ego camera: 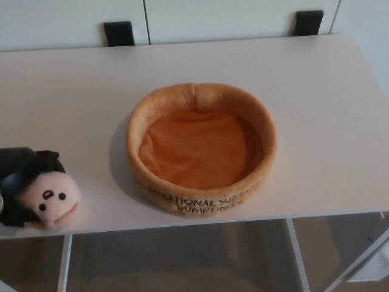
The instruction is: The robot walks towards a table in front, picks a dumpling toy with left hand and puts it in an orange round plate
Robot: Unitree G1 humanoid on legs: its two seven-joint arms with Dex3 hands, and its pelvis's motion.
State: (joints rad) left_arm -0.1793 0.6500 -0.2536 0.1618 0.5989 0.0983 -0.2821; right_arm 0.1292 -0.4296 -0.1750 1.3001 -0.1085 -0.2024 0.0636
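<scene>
**Dumpling toy gripped at the worktop's left edge**

The left hand (21, 182) grasps the dumpling toy (53, 202), a pale pink plush with black dot eyes and a small mouth, at the near-left edge of the white worktop (316, 97). The orange round plate (202, 148), soft-walled with printed lettering, sits empty at centre.

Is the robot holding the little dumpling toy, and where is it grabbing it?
Yes. The left hand holds the pink plush dumpling toy with a face by its top and left side, black fingers over its head.
</scene>
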